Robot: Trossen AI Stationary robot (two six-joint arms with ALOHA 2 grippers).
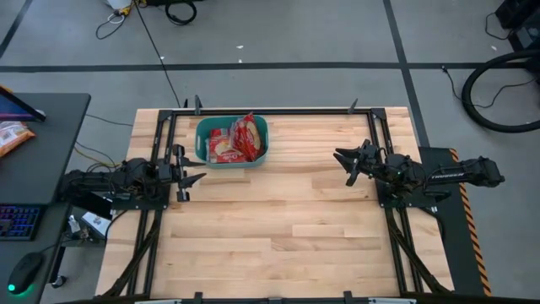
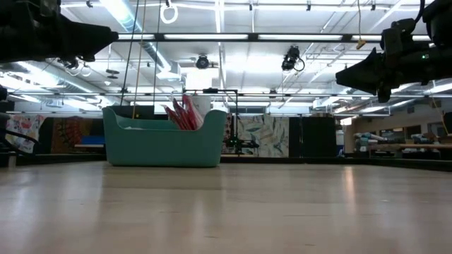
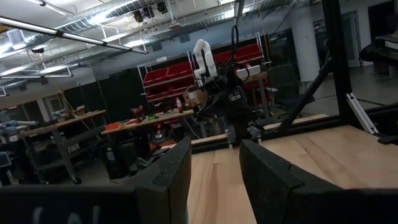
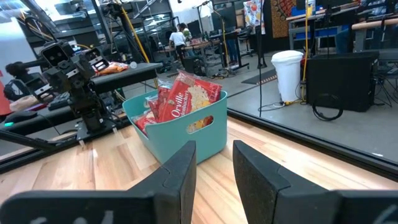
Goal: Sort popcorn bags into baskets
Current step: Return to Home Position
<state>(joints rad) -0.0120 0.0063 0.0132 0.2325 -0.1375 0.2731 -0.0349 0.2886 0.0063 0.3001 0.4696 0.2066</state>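
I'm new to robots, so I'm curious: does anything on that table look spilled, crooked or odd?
Nothing is spilled. The popcorn bags sit in the teal tub, a few standing on end above its rim. The left gripper and right gripper are open, empty, apart from it.

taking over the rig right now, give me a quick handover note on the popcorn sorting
Left pincer: open, empty, raised above the table's left side, close to a corner of the teal bin.
Right pincer: open, empty, raised above the table's right side, well apart from the bin.
Popcorn bags: piled inside the bin, some standing above its rim.
Done: no bag shows on the tabletop outside the bin.
Left: nothing visible to sort; probably only parking both arms.
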